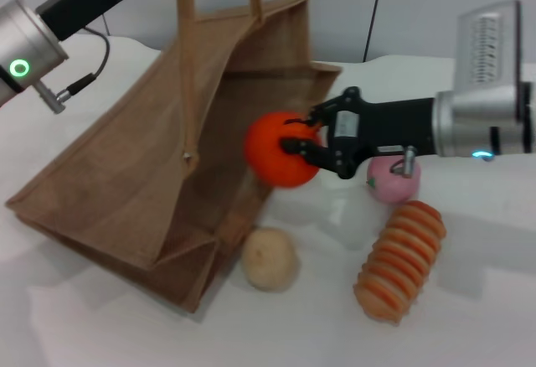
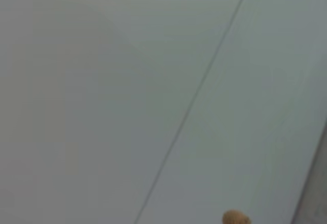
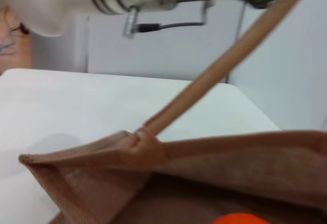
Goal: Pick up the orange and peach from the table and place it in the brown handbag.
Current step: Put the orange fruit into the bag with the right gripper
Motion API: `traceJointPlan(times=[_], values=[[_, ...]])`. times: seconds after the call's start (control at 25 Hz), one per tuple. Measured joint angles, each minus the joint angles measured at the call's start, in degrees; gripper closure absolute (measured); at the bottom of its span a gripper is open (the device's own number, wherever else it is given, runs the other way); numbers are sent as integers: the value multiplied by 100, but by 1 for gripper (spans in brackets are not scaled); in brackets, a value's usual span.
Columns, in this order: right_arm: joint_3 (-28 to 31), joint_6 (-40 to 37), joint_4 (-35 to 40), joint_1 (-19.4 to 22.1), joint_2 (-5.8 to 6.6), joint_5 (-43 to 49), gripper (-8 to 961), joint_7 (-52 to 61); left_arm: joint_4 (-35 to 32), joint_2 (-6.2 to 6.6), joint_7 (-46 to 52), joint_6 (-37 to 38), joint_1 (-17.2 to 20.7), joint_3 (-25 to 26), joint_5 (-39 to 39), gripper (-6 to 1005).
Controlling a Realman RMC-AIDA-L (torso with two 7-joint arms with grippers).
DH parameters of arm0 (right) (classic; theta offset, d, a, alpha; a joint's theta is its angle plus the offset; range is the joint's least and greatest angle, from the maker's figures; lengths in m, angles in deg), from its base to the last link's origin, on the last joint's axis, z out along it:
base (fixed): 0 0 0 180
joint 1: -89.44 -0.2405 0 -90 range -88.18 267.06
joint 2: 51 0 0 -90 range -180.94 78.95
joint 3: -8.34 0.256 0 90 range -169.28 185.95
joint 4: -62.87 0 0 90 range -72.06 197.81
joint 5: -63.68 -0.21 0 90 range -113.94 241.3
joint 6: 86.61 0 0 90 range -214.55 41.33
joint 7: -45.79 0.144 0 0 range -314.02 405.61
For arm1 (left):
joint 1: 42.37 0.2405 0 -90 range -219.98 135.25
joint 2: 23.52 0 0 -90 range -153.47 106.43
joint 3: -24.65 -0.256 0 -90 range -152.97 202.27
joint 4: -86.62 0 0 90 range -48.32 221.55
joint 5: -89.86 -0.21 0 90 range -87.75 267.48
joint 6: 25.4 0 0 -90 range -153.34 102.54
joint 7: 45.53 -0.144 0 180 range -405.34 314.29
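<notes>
The orange (image 1: 280, 149) was held off the white worktop (image 1: 469, 317), in front of the brown handbag (image 1: 151, 174), whose mouth faced it. The right gripper (image 1: 303, 147) had its black fingers (image 1: 314, 157) closed on the fruit's side. No writing could be read anywhere. The peach (image 1: 392, 180) sat on the worktop just behind that gripper, partly hidden by it. A pale beige fruit (image 1: 270, 258) and a ridged orange loaf (image 1: 400, 260) lay nearby. The left arm (image 1: 33, 44) reached up by the 2 handles (image 1: 186, 57); its fingers were nearly closed.
</notes>
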State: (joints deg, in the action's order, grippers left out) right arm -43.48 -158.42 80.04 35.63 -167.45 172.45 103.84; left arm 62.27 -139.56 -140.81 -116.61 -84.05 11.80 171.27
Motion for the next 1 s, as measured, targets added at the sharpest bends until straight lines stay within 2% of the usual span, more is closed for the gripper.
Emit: traceJointPlan(times=[0.2,0.44,0.52,0.56,0.8,1.0], values=[[-47,252,-401,-439,-12,1,746,-37,43,0,51,-287,-135,-1,-3,880],[-163,529,-673,-755,-64,0,750,-224,64,-9,85,-500,-199,1,-2,881],[-156,748,-818,-883,-73,0,751,-274,67,-11,105,-567,-205,1,8,880],[-130,1100,-985,-993,-79,-8,750,-284,68,-11,124,-603,-208,1,19,880],[-108,1815,-1154,-1038,-82,-338,749,-402,70,-13,168,-829,-206,67,66,881],[-108,1815,-1163,-877,-78,-1010,750,-836,71,-10,168,-898,-135,88,148,881]])
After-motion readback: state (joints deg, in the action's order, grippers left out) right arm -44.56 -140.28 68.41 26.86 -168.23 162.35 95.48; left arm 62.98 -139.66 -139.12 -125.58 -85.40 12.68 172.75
